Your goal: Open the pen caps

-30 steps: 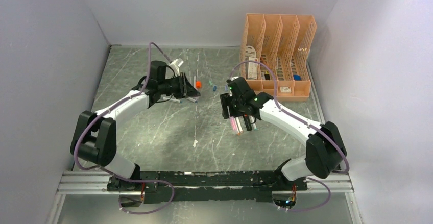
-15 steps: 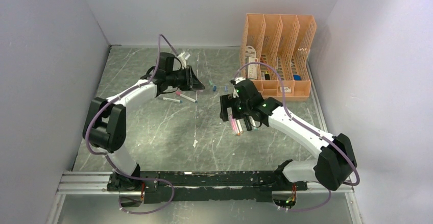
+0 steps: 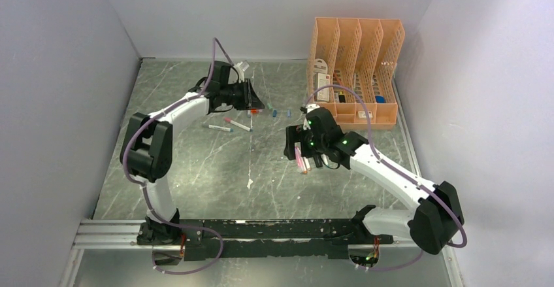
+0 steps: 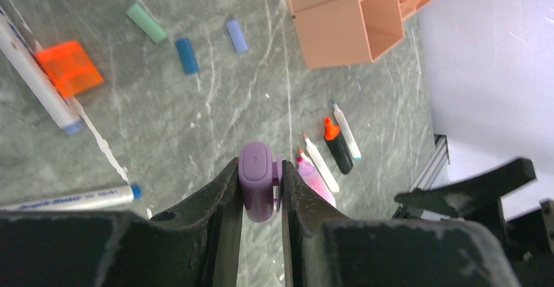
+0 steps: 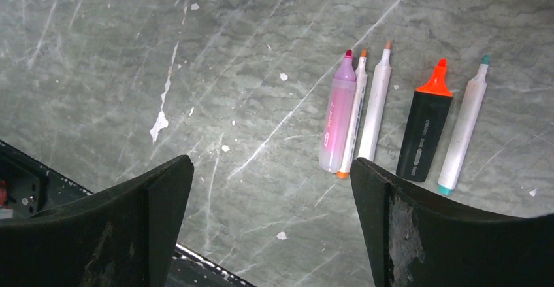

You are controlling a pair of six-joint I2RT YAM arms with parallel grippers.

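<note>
Where pale walls (image 3: 261, 12) enclose it, the scratched tabletop (image 3: 196, 169) holds pens (image 5: 338, 120).

No wording can be read: the fine print along the black highlighter (image 5: 424, 136), the pink highlighter (image 5: 338, 120), a white pen (image 4: 72, 199) and a card (image 3: 321, 85) in the file rack (image 3: 382, 113) is too small.

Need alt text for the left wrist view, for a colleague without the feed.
The left gripper pinches a lilac pen cap over the grey table. Beyond lie an orange cap, green cap, blue cap and periwinkle cap, two white pens, a row of uncapped pens, and the corner of a peach organiser.
</note>
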